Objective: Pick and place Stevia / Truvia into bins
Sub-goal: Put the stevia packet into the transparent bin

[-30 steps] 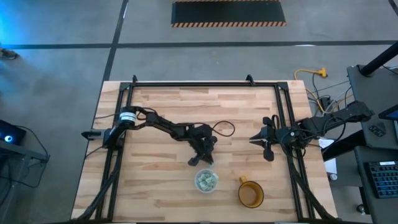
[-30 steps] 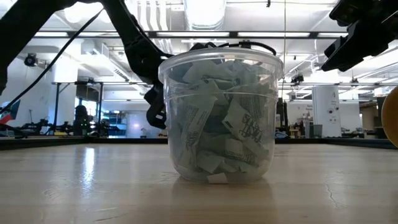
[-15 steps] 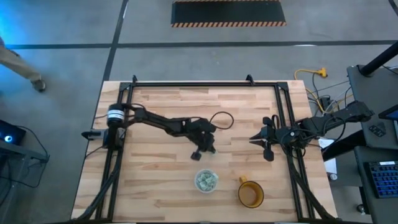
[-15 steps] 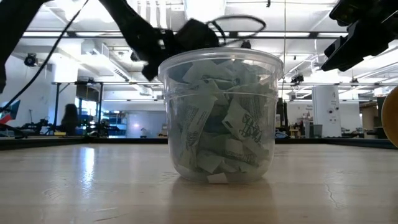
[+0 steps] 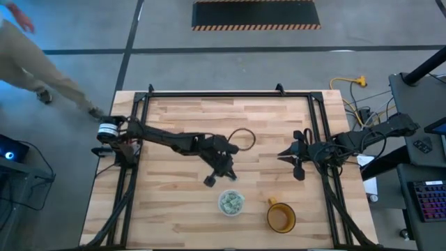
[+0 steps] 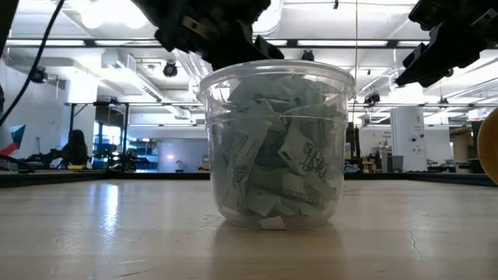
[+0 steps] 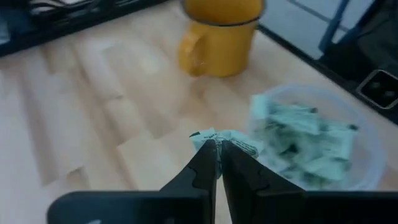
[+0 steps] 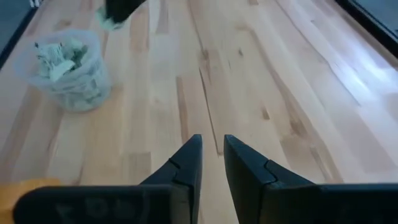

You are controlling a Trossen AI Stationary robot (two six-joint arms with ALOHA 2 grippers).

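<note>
One Stevia sachet [image 7: 225, 140] pinched in clenched left tool [image 7: 217, 155], carried just short of the sachet-filled cup [image 5: 231, 203] ahead, likely for dropping in. Right tool [image 8: 212, 163] idles well apart, empty, fingers slightly parted.

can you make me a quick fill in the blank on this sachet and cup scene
1. The left hand is shut on a pale green ____.
2. The clear cup is already full of ____.
3. The mug beside the cup is ____ in colour.
4. The right hand waits near the table's right side, holding ____.

Missing words: sachet; sachets; amber-orange; nothing
</note>
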